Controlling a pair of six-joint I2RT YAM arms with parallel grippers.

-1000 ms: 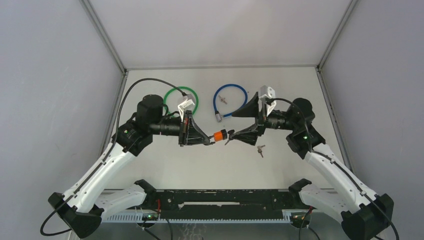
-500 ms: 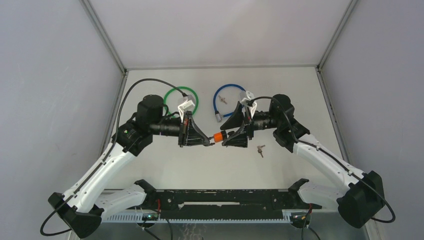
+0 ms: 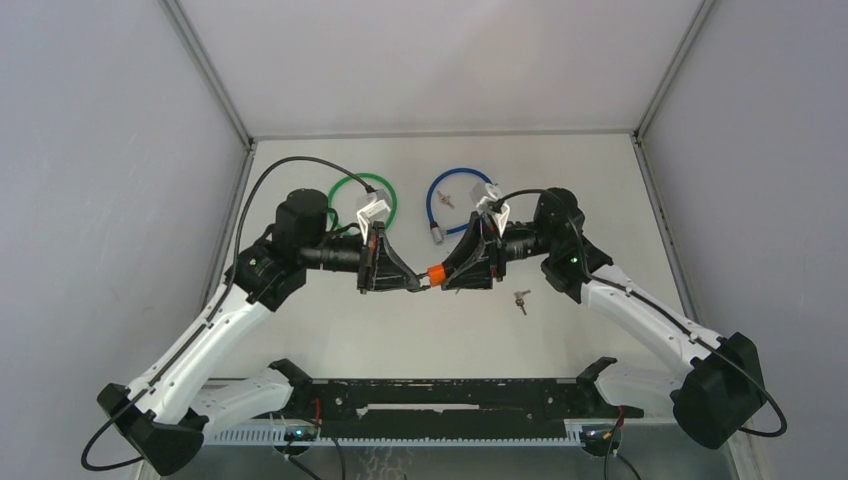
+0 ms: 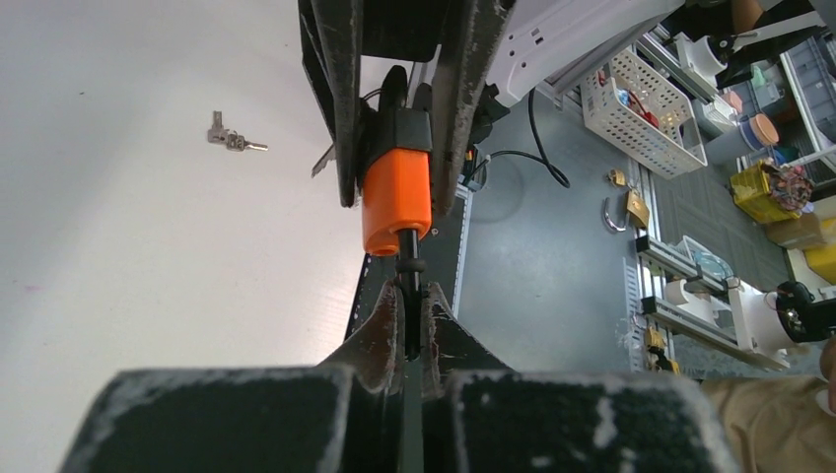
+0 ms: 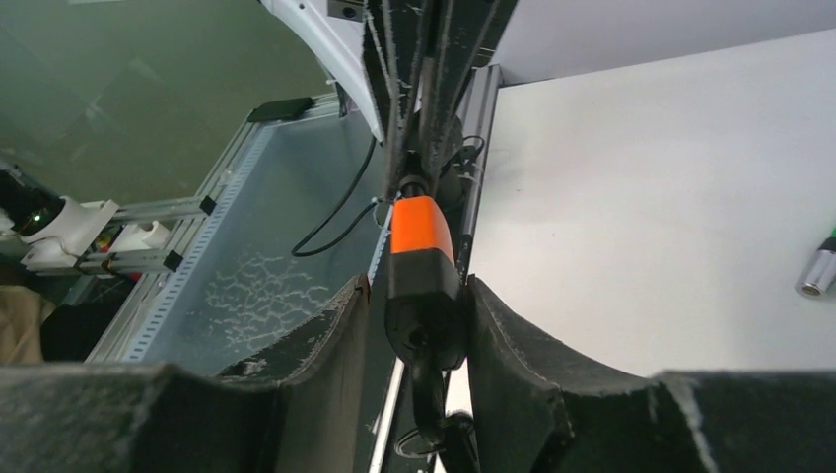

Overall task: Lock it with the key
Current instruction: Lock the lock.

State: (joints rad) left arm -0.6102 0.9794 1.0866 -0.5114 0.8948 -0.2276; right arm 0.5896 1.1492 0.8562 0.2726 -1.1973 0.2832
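An orange and black lock (image 3: 435,273) hangs in mid-air between both grippers. A thin black pin (image 4: 411,286) runs out of its orange end, and my left gripper (image 4: 412,320) is shut on that pin. From the opposite side, my right gripper (image 5: 422,340) straddles the lock's black end (image 5: 424,315). One of its fingers (image 5: 513,345) touches the lock, while a narrow gap remains at the other. A dark key (image 5: 431,399) on a ring sticks out of that black end, between the right fingers. The top view hides it.
On the table lie a green cable loop (image 3: 366,186), a blue cable loop (image 3: 462,182) with a small key (image 3: 445,200) inside it, and a loose pair of keys (image 3: 520,298), also in the left wrist view (image 4: 234,141). The table's middle lies under the lock.
My right gripper has moved left onto the lock's black end, and its jaws have narrowed from wide open to just around it. The left gripper and lock stayed put.
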